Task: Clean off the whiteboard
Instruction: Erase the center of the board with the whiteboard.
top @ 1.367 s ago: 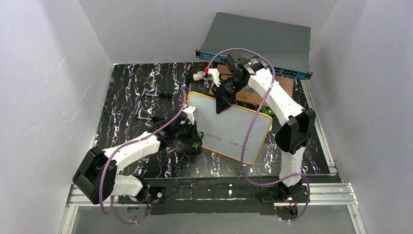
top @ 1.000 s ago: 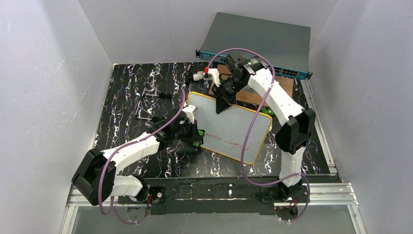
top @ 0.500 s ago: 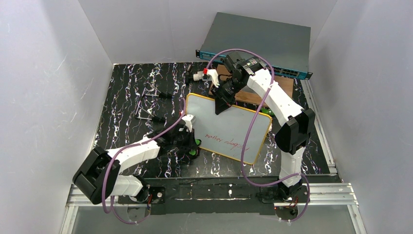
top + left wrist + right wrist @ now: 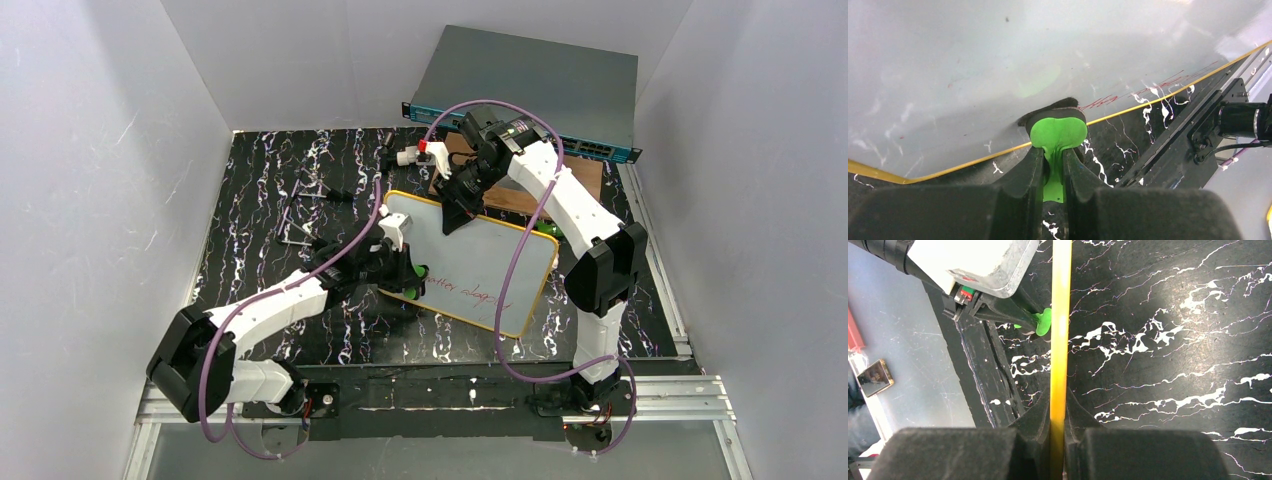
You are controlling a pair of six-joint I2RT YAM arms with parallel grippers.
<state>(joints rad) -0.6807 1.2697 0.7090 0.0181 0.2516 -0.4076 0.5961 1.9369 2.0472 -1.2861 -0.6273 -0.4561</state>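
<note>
A: Note the shift. Half a second back, the left hand (image 4: pixel 1053 170) sat off the near-left rim of the whiteboard (image 4: pixel 490 255). Now it is back over the board's left part, at the start of the red line.

B: Grip?

A: Closed on the green-backed eraser (image 4: pixel 1057 130), dark pad pressed to the white face. Jaws tight on the handle stem.

B: And the right hand (image 4: pixel 1058 425)?

A: Closed on the board's yellow rim at the far edge, unchanged over the last second. The board sits mid-worktop (image 4: pixel 260 190), right of centre, tilted up at the far side. Its near edge looks to be down on the marble surface, though I can't confirm contact.

B: Meaning for the job?

A: My read is a back-and-forth scrub, one more pass starting. The red writing (image 4: pixel 472 290) looks shorter at its left end than it did a second ago, but the eraser may only be covering the first letters. Most of the line remains, running toward the near-right corner. So this is early to midway.

B: Anything legible?

A: One line of red cursive, too small and slanted to read from above. In the left wrist view only thin red strokes show beside the pad. No brand or label that I can make out.
</note>
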